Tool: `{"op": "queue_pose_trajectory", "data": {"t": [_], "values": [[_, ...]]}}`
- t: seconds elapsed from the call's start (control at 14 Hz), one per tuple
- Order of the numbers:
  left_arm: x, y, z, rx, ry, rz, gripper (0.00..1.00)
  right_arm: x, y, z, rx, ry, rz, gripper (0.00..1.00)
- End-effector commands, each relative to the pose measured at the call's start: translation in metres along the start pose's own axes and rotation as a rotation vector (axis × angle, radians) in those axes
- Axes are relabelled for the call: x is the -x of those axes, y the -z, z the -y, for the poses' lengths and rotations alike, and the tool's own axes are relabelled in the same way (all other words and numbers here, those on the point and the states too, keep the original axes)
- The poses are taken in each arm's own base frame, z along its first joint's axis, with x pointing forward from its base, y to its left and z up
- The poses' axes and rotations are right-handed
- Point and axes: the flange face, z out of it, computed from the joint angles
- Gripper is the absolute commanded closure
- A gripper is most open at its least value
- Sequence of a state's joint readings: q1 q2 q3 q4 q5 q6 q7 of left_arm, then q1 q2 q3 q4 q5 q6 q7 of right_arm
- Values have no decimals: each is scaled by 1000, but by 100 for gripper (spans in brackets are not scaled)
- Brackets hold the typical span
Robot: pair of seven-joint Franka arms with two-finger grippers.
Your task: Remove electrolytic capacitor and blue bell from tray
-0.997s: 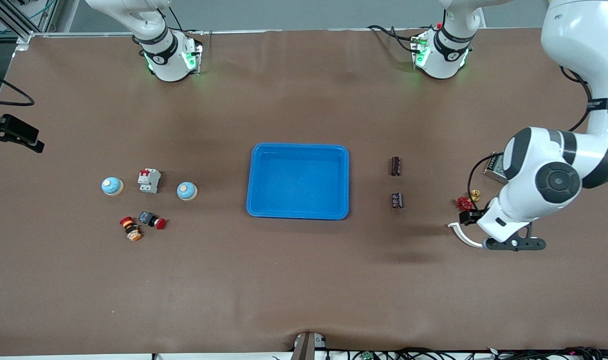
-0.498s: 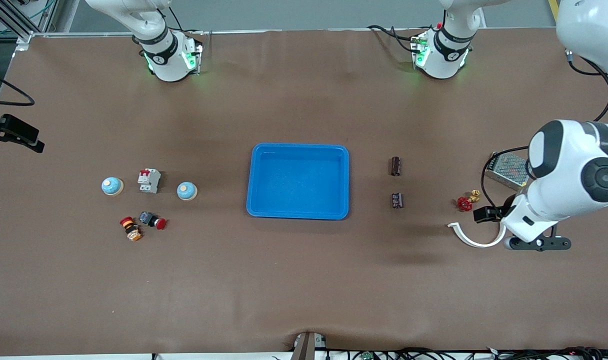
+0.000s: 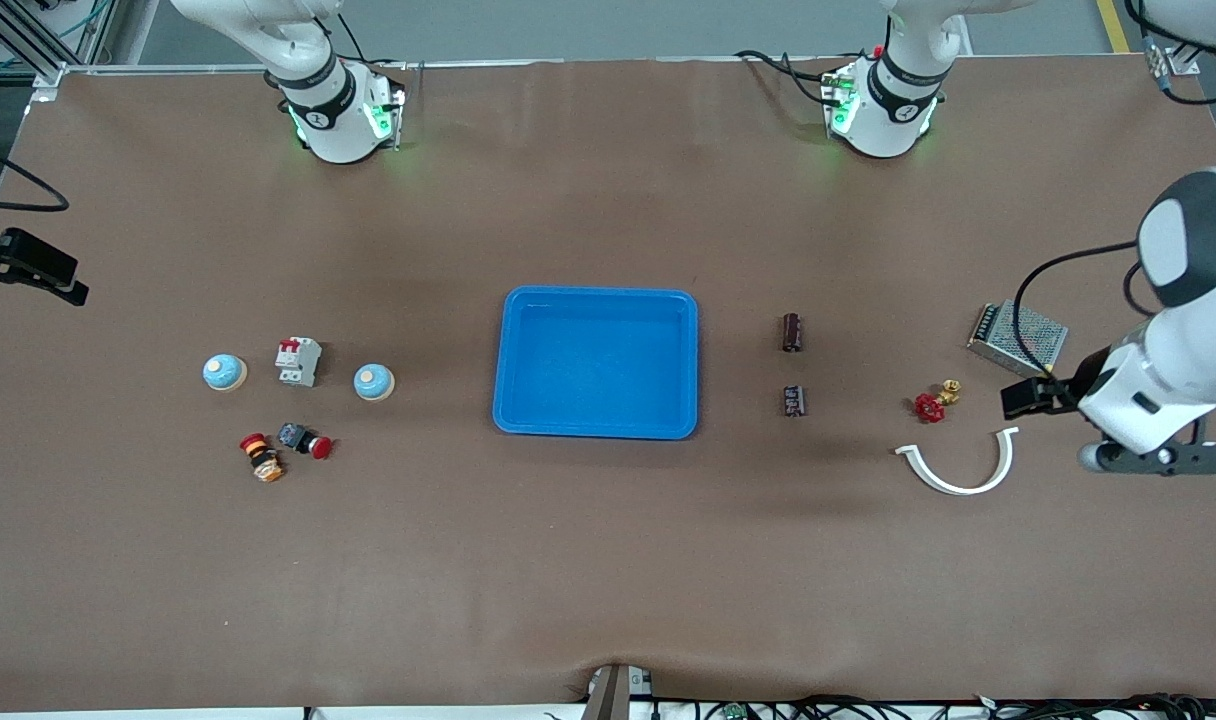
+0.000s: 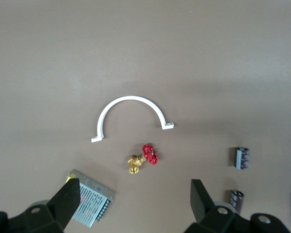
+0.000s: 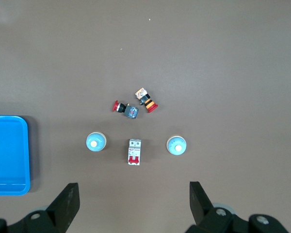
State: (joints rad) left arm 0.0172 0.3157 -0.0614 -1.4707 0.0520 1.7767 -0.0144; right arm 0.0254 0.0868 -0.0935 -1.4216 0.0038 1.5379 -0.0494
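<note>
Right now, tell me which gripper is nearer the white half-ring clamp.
Left. The left gripper hangs beside the white half-ring clamp, toward the table's left-arm end. The right gripper hangs over the bells.

A brown mat covers the whole table, lightly creased at the edge nearest the front camera. Cables run along that edge. Grey floor shows above the table (a yellow stripe marks one corner). Lighting even, shadows soft.

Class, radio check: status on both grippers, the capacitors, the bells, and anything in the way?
Left gripper open, over white clip. Right gripper open, over bells. Capacitors on table beside empty blue tray. Nothing blocking.
</note>
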Motion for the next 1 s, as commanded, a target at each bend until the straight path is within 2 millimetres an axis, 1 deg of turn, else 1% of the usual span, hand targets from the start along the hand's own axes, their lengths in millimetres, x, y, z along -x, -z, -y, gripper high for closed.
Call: {"op": "queue_pose_trajectory", "data": {"t": [0.0, 0.14, 0.28, 0.43, 0.57, 0.64, 0.71, 0.85, 0.93], "values": [[30, 48, 15, 6, -31, 3, 0, -1, 6, 0, -10, 1, -2, 0], [50, 83, 21, 5, -33, -8, 0, -1, 6, 1, -10, 2, 0, 0], [69, 107, 30, 5, -24, -12, 0, -1, 6, 0, -10, 1, -2, 0], [81, 121, 22, 3, -37, 0, 0, -1, 6, 1, -10, 4, -2, 0], [89, 128, 21, 2, -39, 8, 0, -1, 6, 1, -8, 4, -2, 0], [93, 133, 23, 2, -36, 6, 0, -1, 6, 1, -10, 4, -2, 0], [95, 136, 20, 2, -40, 8, 0, -1, 6, 1, -10, 4, -2, 0], [100, 142, 20, -3, -41, 11, 0, -1, 6, 1, -8, 4, 0, 0], [102, 140, 17, -1, -53, 33, 0, -1, 6, 0, -8, 2, 0, 0]]}}
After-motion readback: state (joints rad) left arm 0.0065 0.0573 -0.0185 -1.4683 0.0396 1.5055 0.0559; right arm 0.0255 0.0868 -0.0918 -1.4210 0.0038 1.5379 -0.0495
